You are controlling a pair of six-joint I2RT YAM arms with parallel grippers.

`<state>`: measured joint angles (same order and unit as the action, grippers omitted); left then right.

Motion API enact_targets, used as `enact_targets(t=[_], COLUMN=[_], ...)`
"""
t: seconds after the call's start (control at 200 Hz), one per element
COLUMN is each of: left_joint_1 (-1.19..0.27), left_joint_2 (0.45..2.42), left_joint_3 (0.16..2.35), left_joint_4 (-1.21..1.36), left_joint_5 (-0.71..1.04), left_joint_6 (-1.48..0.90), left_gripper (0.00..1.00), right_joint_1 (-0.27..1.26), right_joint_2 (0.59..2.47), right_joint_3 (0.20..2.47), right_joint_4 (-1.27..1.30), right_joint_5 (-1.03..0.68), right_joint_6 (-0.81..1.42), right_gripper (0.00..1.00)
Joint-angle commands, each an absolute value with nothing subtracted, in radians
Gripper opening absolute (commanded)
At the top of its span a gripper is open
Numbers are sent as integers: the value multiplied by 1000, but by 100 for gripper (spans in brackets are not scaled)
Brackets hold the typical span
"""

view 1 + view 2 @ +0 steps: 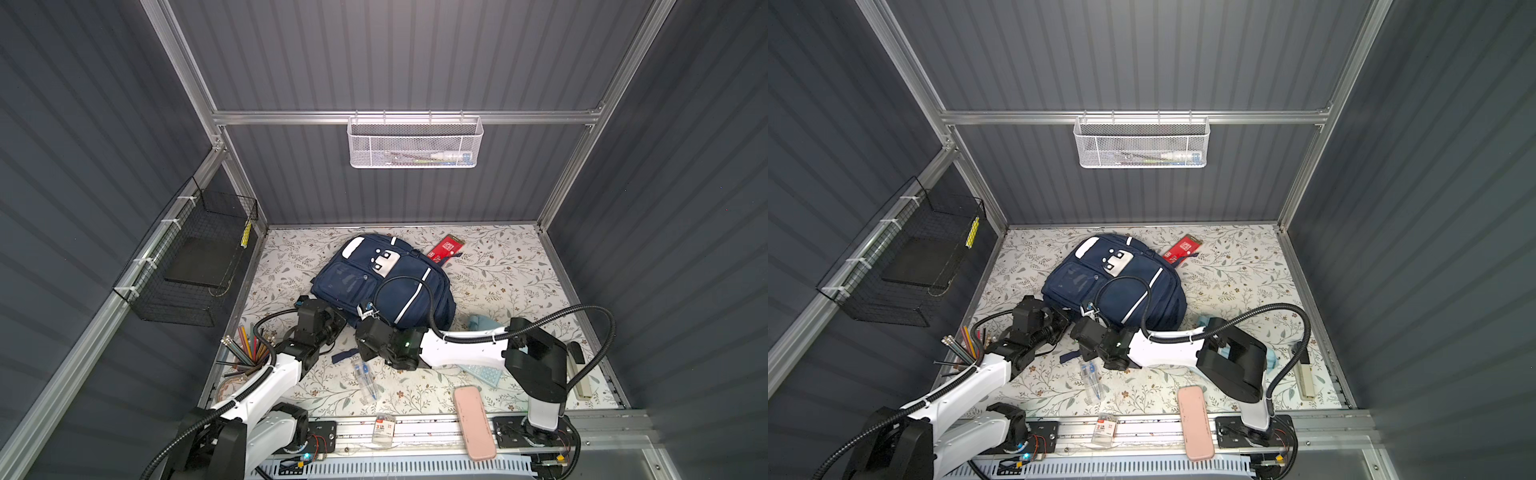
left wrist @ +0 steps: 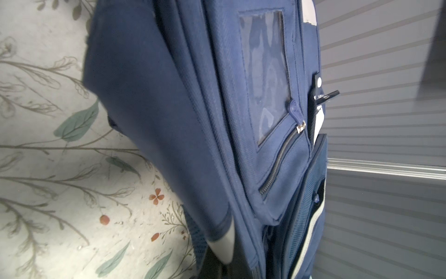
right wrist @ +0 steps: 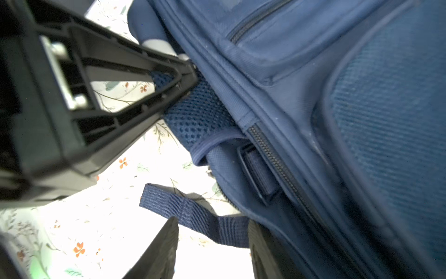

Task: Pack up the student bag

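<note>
The navy student bag lies front-up on the floral table, all zips shut. My left gripper is shut on the bag's near-left edge by the mesh shoulder strap; the right wrist view shows its tip pinching fabric there. In the left wrist view the left gripper's jaws are mostly hidden under bag fabric. My right gripper is at the bag's near edge, its fingers apart. A loose navy webbing strap lies across the gap at their tips.
A pencil cup stands near left. Bagged pens, a pink case and a small packet lie in front. A red packet is behind the bag. Light-blue items and a stapler are on the right.
</note>
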<state>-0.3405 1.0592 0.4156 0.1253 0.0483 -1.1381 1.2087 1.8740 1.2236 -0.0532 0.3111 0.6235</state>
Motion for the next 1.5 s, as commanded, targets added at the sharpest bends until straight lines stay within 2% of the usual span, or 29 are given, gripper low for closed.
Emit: enact_targets(t=[0.0,0.09,0.18,0.26,0.495,0.62,0.735,0.866,0.946,1.191,1.496], left_joint_1=[-344,-343,-343,-343,-344,-344,-344,-344,-344,-340,-318], left_joint_2=[1038,1035,1028,1014,995,987,962,955,959,963,965], left_joint_3=[476,491,510,516,504,486,467,453,452,476,505], left_joint_4=[150,146,140,116,83,69,52,44,37,8,-56], left_joint_5=[103,111,131,141,174,192,179,165,152,87,14], left_joint_6=[-1142,-1144,-1154,-1160,-1165,-1163,-1163,-1167,-1161,-1125,-1068], left_gripper=[0,0,0,0,0,0,0,0,0,0,0], right_joint_1=[1207,1200,1164,1148,1143,1136,1124,1124,1122,1090,1089], right_joint_2=[1818,1849,1895,1915,1977,2008,2004,1978,1938,1829,1785], right_joint_3=[1184,1169,1195,1210,1342,1391,1383,1355,1311,1216,1179], right_joint_4=[-5,21,18,27,-56,-94,-75,-56,-40,-113,-254], right_joint_5=[271,253,227,254,393,433,416,371,311,69,-6], right_joint_6=[660,672,696,697,539,528,523,506,499,516,536], right_gripper=[47,50,64,70,71,60,41,11,0,0,0])
